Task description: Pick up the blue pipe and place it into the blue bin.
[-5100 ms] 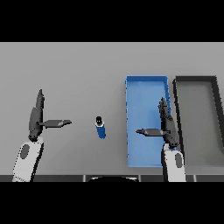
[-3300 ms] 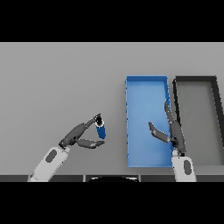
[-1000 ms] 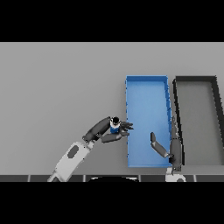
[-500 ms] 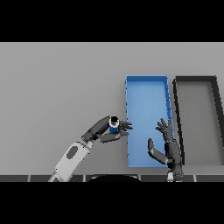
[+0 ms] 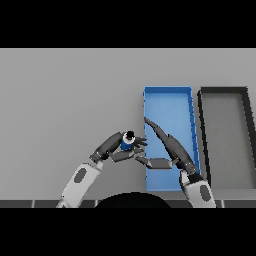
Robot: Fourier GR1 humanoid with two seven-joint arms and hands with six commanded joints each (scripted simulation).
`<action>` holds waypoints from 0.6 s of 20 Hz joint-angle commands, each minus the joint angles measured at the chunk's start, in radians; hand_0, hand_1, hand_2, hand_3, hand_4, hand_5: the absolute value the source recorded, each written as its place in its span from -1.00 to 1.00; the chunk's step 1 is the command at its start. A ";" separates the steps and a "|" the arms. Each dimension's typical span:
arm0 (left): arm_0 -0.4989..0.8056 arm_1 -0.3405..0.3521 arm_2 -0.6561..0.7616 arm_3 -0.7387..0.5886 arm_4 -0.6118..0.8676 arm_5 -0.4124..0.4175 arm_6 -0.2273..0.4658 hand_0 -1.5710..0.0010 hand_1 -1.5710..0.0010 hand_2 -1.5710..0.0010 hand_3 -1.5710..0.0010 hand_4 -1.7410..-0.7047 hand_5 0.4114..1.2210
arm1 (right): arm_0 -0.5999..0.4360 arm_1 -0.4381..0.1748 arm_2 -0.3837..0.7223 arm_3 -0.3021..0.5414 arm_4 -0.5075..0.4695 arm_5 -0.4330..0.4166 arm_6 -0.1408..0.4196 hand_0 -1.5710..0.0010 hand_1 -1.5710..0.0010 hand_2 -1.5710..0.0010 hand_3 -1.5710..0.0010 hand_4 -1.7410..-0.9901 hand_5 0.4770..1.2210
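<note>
The left robot hand [image 5: 116,149] has its fingers and thumb curled round the blue pipe [image 5: 127,141], pinching it just off the left wall of the blue bin [image 5: 192,125]. The pipe is held above the grey desk [image 5: 70,100], its dark open end turned up toward the head view, and it is outside the bin, close to the middle of the bin's left edge. The right robot hand [image 5: 170,147] reaches in over the bin's floor with its fingers straight and spread, the long ones pointing up and to the left, the thumb stretched out toward the left robot hand so that the two nearly meet; whether they touch cannot be told. A dark grey bin [image 5: 247,125] stands just beside the blue one on its right.
</note>
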 commanded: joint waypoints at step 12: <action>0.009 -0.023 0.046 0.026 0.001 -0.068 -0.011 -1.00 -1.00 -1.00 -1.00 -0.48 1.00 | -0.380 0.041 0.064 0.104 -0.063 0.069 0.189 0.97 0.96 0.89 1.00 0.48 -0.88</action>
